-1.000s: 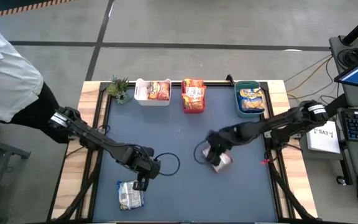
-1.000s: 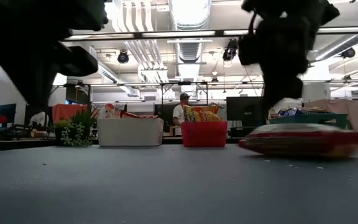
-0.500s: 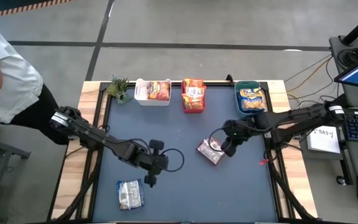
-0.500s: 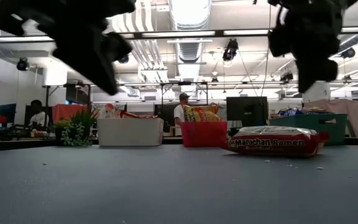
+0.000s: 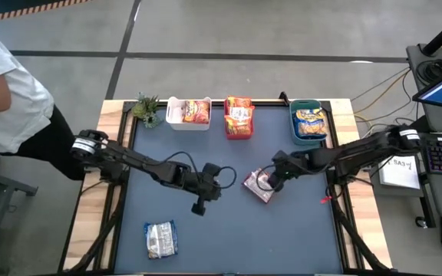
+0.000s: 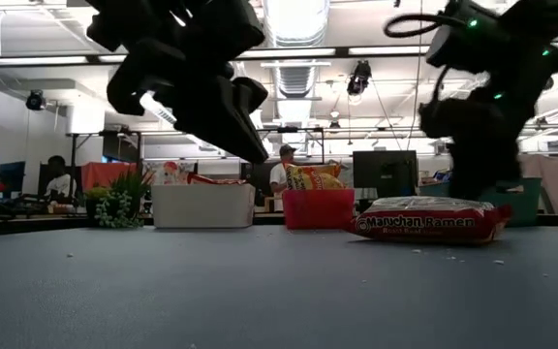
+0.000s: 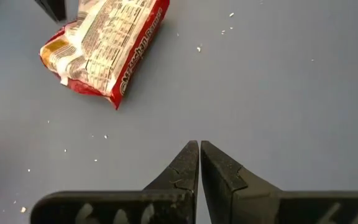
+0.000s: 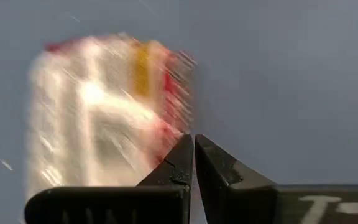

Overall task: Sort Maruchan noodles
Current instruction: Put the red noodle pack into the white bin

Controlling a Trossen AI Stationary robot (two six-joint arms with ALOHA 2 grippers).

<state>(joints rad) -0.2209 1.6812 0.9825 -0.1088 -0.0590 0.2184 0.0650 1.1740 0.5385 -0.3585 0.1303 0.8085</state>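
Nearing red packet (image 5: 258, 186), left tool (image 5: 198, 208) since earlier

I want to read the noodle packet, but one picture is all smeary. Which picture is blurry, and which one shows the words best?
Right wrist view: the red-and-white packet is smeared, unreadable, though the shut right gripper looks sharp. Low view: the same packet is crisp, its "Maruchan Ramen" lettering readable; both arms are dark shapes against bright ceiling lights. Left wrist view: sharp packet, small print visible.

Left gripper (image 7: 199, 147): two dark fingers pressed together, empty, above grey table (image 7: 291, 81). Noodle packet (image 7: 107, 45): white and red, lying flat, well apart. Scattered crumbs (image 7: 199, 48) around.
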